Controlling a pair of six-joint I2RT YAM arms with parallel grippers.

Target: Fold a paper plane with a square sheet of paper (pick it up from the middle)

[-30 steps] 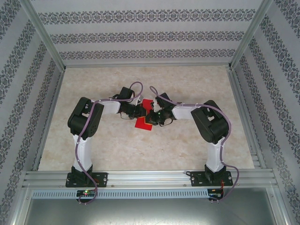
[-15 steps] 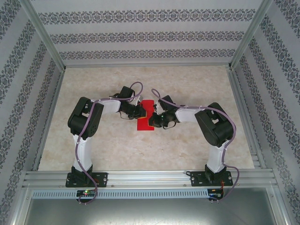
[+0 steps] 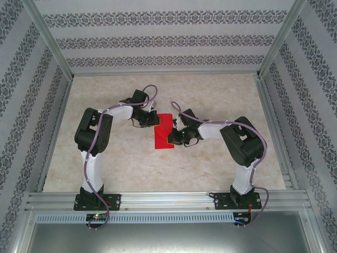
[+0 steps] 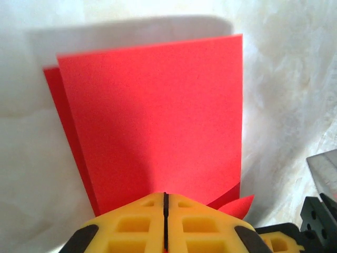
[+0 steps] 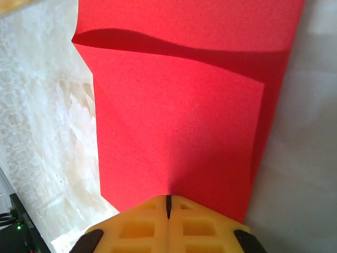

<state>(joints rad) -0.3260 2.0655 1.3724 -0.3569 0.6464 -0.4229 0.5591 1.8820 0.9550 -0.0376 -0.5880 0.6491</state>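
The square sheet of paper (image 3: 164,132) is bright red and folded into a narrow rectangle at the middle of the table. My left gripper (image 3: 155,121) meets its far left edge and my right gripper (image 3: 172,139) its near right edge. In the left wrist view the yellow fingers (image 4: 131,221) are pressed together at my left gripper (image 4: 165,194), with the doubled paper (image 4: 158,121) spreading out from the tips. In the right wrist view my right gripper (image 5: 168,196) is likewise shut on the paper's edge (image 5: 179,132), and a raised layer casts a shadow further along.
The pale marble tabletop (image 3: 221,100) is fenced by aluminium rails (image 3: 163,197) and patterned walls. Both arms bend inward toward the centre, with their bases on the near rail.
My left gripper has swung back and to the left along the paper. My right gripper has shifted slightly nearer. More of the red sheet now shows between them.
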